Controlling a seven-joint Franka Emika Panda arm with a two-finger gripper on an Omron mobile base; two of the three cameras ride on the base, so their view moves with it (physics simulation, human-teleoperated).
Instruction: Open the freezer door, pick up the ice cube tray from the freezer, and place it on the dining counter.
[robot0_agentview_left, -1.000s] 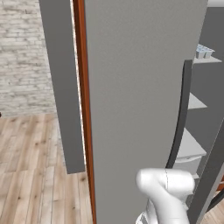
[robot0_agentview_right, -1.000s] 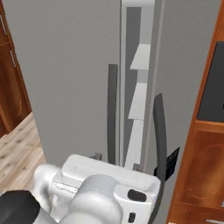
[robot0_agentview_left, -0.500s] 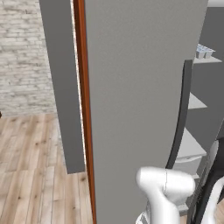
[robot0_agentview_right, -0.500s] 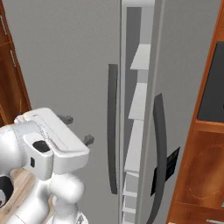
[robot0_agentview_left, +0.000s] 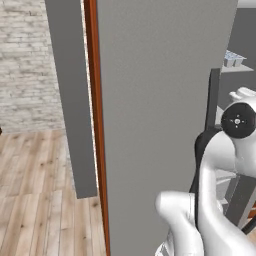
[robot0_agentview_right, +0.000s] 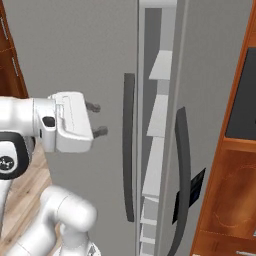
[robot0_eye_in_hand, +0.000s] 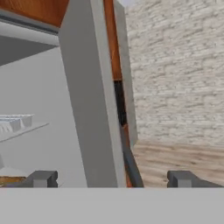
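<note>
Two doors: the freezer door (robot0_agentview_right: 215, 75) and its twin grey panel (robot0_agentview_right: 75, 50) stood side by side in the right base view, parted by a narrow gap.
Door state: the freezer door stood ajar, and white shelves (robot0_agentview_right: 159, 115) showed through the gap.
Handles: the freezer door's long dark bar (robot0_agentview_right: 182, 170) ran down its left edge; the twin panel's bar (robot0_agentview_right: 129, 150) ran down its right edge, just across the gap.
Claw: the gripper (robot0_agentview_right: 96, 120) was spread wide and held nothing, its two fingertips (robot0_agentview_right: 100, 132) pointing at the twin panel's handle and clear of it.
Claw's own view: a door edge (robot0_eye_in_hand: 92, 109) rose between the spread tips, with a dark bar handle (robot0_eye_in_hand: 127, 157) running down beside it.
Ice cube tray: the tray (robot0_agentview_left: 233, 59) sat on a high white shelf inside the freezer (robot0_agentview_left: 245, 35), at the right edge of the left base view, well apart from the claw.
Surroundings: a pale brick wall (robot0_agentview_left: 30, 65) and wood floor (robot0_agentview_left: 35, 190) lay to the left; brown wood cabinets (robot0_agentview_right: 225, 200) stood right of the freezer door.
</note>
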